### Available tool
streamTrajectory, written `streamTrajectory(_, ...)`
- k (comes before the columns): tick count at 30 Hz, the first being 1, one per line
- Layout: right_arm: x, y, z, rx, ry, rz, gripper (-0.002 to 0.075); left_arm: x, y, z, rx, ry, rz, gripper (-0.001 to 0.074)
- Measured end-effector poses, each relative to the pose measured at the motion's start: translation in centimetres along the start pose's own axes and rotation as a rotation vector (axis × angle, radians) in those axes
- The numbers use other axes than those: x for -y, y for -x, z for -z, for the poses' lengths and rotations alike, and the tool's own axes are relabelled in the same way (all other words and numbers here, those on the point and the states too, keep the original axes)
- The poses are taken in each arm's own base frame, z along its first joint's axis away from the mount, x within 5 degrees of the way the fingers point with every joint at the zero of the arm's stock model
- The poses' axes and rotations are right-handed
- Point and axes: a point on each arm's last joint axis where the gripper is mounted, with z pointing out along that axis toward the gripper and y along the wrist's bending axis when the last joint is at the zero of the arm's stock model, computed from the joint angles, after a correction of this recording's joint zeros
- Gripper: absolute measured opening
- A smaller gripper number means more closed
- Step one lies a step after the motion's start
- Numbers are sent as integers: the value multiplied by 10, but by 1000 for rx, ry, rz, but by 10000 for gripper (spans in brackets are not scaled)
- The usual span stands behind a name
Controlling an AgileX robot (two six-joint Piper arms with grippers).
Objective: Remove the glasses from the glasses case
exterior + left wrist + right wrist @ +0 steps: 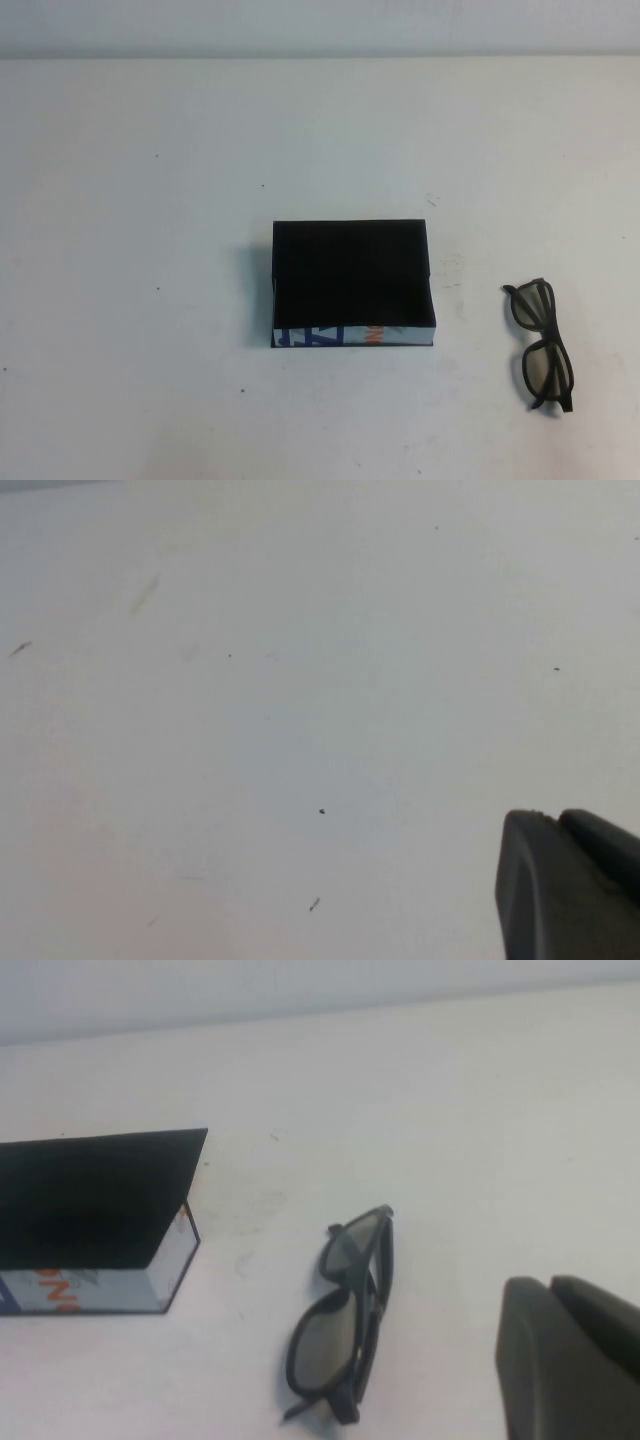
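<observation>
The glasses case (352, 280), a black box with a white side printed in blue and orange, sits at the table's middle; it also shows in the right wrist view (95, 1220). The dark-framed glasses (543, 343) lie folded on the table to the case's right, outside it, also in the right wrist view (342, 1315). Neither arm shows in the high view. My left gripper (558, 820) is shut and empty over bare table. My right gripper (550, 1285) is shut and empty, a little off to the side of the glasses.
The white table (150, 200) carries only small dark specks. A pale wall runs along its far edge (320, 55).
</observation>
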Motion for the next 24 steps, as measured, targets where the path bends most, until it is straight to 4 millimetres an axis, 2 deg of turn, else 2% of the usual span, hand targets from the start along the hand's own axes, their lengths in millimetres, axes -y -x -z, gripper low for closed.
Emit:
streamTrajectory(5, 2, -6, 2, -58, -18, -34, -16, 0, 0, 0, 0, 0, 0, -5)
streamTrajectory(14, 7, -6, 2, -50, -105, -49, -16, 0, 0, 0, 0, 0, 0, -5)
streamTrajectory(24, 4, -7, 2, -62, -59, -47, -16, 0, 0, 0, 0, 0, 0, -5)
